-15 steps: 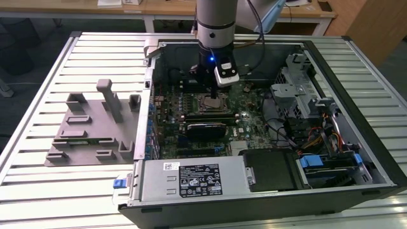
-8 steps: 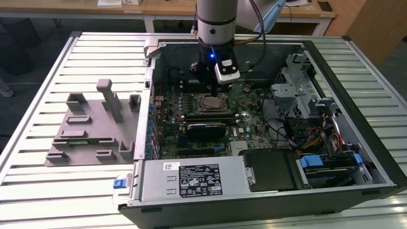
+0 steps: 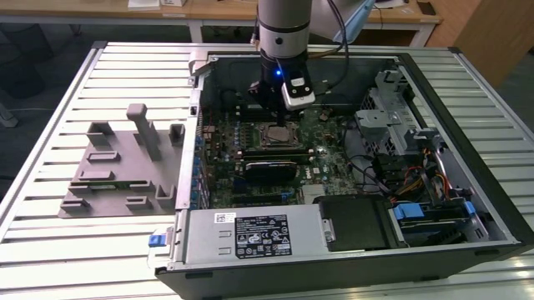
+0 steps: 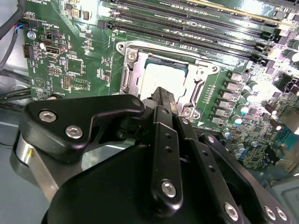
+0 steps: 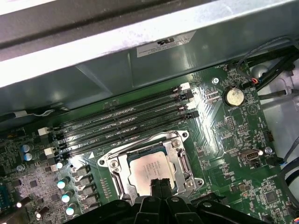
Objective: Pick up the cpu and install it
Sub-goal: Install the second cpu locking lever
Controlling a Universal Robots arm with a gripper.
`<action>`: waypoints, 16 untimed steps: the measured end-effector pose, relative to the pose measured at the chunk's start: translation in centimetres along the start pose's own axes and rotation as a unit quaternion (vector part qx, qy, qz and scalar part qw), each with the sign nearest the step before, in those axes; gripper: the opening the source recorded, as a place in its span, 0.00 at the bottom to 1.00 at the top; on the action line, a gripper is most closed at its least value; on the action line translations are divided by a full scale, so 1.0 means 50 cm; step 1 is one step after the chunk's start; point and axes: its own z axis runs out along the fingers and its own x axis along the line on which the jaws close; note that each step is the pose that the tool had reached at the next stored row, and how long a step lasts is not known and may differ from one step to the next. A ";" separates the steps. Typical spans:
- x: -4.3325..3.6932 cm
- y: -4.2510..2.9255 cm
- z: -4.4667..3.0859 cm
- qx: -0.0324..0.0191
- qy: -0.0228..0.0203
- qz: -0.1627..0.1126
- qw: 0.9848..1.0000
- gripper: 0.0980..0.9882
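Gripper fingers are pressed together with nothing between them, their black tips hanging just above the near edge of the cpu. That silver chip lies flat inside the metal socket frame on the green motherboard, already seated in its place. In the exterior view the gripper hangs from the arm at twelve o'clock of the cpu, within the open computer case. In the first wrist view the black memory slots run at about eleven o'clock from the socket. A grey fixture plate rests on the slatted table, at nine o'clock of the case in the exterior view.
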 end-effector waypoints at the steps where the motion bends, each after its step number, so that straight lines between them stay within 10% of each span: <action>1: 0.000 0.000 0.000 0.000 0.000 0.000 1.000 0.01; 16: 0.000 0.000 -0.006 0.000 0.000 0.000 1.000 0.01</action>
